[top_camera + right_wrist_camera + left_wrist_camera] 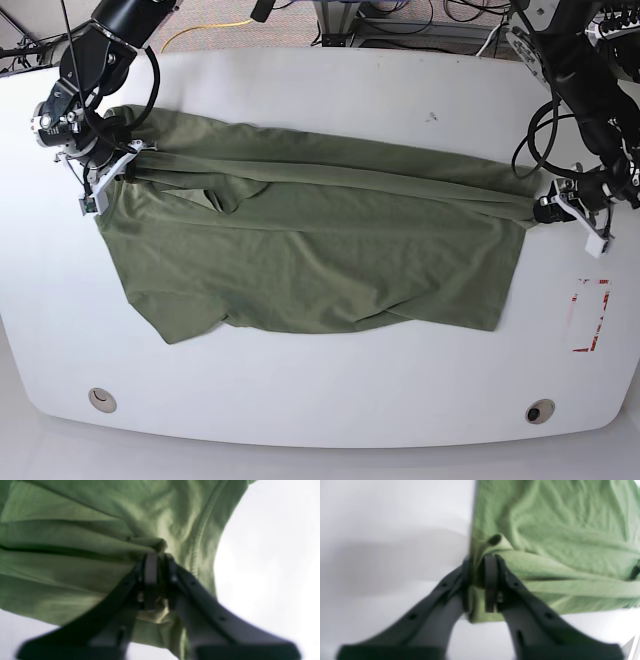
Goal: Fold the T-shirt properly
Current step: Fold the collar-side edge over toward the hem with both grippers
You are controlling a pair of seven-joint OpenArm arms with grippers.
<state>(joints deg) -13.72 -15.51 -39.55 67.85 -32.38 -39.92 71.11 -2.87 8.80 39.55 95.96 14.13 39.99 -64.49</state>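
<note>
The olive-green T-shirt (320,250) lies lengthwise across the white table (320,90), with a long fold ridge running along its upper part. My left gripper (545,208) is at the shirt's right end. In the left wrist view the left gripper (478,560) is shut on a bunched corner of the T-shirt (557,525), with cloth filling the narrow gap. My right gripper (128,165) is at the shirt's left end. In the right wrist view the right gripper (160,556) is shut on a gathered fold of the T-shirt (75,567) beside a stitched seam.
A red-outlined marker (590,315) lies on the table near its right edge, just below the left gripper. Two round holes (100,400) (540,411) sit near the front edge. Cables and stands crowd the floor behind the table's far edge.
</note>
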